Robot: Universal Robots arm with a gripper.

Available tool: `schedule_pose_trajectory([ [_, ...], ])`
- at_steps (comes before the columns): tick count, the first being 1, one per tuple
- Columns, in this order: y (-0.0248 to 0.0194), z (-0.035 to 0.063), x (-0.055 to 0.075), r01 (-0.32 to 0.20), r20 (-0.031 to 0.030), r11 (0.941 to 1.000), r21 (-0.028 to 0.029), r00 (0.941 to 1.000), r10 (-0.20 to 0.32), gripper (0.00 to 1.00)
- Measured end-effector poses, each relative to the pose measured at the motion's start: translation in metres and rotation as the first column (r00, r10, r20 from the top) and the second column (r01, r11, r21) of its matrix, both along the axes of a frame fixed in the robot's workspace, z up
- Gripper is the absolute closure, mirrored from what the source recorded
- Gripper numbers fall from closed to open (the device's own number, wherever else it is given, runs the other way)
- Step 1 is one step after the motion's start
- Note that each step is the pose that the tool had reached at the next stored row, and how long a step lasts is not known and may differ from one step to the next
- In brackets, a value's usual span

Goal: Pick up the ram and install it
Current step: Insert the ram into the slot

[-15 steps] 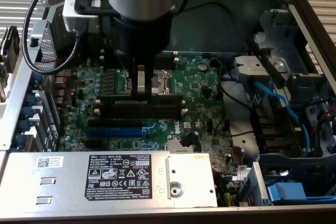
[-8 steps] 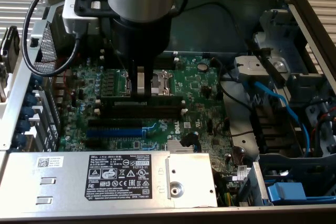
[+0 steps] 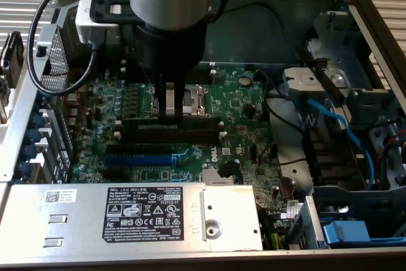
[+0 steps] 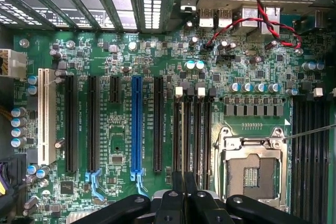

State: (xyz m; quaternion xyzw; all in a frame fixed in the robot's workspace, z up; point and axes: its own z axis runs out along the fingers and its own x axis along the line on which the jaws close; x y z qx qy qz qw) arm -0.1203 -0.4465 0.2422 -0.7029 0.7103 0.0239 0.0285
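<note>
Green board [image 3: 244, 103], arm straight down over it. Gripper [image 3: 171, 117] sits at the black slots [image 4: 193, 135], which lie between the CPU socket [image 4: 252, 169] and the blue slot [image 4: 137, 124]. Wrist view: fingers [image 4: 177, 182] are pinched almost together with just a sliver of gap, tips over the slot pair farther from the socket. Can't tell if anything thin is clamped in that gap. Ram: can't tell it apart from the dark slots under the tips, so no call on held vs seated. White clips [image 4: 178, 92] sit at the far slot ends. Silver PSU box [image 3: 127, 214] is along the near edge in the exterior view, blue cables [image 3: 327, 113] at the exterior view's right.
</note>
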Motion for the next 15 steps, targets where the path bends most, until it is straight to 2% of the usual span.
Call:
schedule_pose_trajectory([
  [7,-0.0002,-0.0015,-0.0011,0.000,-0.0001,1.0000,0.0000,1.0000,0.000,0.88],
  [15,-0.0020,-0.0018,-0.0006,0.000,-0.0040,1.0000,0.0018,1.0000,0.000,0.88],
])
